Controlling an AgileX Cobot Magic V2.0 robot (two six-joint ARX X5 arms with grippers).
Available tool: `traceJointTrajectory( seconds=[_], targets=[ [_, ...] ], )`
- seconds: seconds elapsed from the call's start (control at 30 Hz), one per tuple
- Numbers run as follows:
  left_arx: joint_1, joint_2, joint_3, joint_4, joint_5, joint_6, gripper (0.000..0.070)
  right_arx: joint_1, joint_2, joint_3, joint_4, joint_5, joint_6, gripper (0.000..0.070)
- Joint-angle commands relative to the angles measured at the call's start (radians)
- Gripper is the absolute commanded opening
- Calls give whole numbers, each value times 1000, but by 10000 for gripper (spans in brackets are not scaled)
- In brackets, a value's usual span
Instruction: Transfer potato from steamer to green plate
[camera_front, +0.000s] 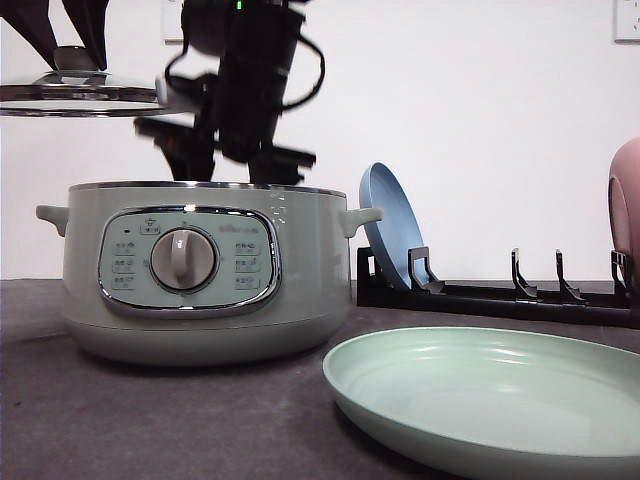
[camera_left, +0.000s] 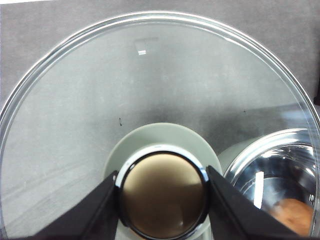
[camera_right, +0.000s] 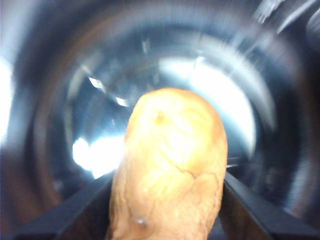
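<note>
Glass lid (camera_left: 150, 90): held aloft and off to the left of the steamer (camera_front: 200, 275), evidently to keep the pot mouth clear; left gripper (camera_left: 162, 200) jaws narrowed onto its knob (camera_left: 163, 194). Potato (camera_right: 167, 165): inside the steamer's steel bowl, clamped between the right gripper (camera_right: 167, 210) jaws, part-open at its width. Green plate (camera_front: 480, 440): front right, bare, awaiting delivery.
</note>
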Motion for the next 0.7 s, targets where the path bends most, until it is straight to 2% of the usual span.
traceJointTrajectory(
  seconds=[0.0,0.2,0.3,0.53,0.67],
  targets=[
    [0,1,52,28,1,-4,0,16,0,84,-29,4,14,261],
    [0,1,52,21,1,-4,0,23,-3,255,-206,10,12,262],
    [0,1,52,20,1,-4,0,38,-17,294,-235,47,10,262],
    [0,1,52,13,1,-5,0,61,-121,282,-246,48,3,262],
    [0,1,52,10,1,-5,0,76,-238,185,-247,11,10,264]
  ],
)
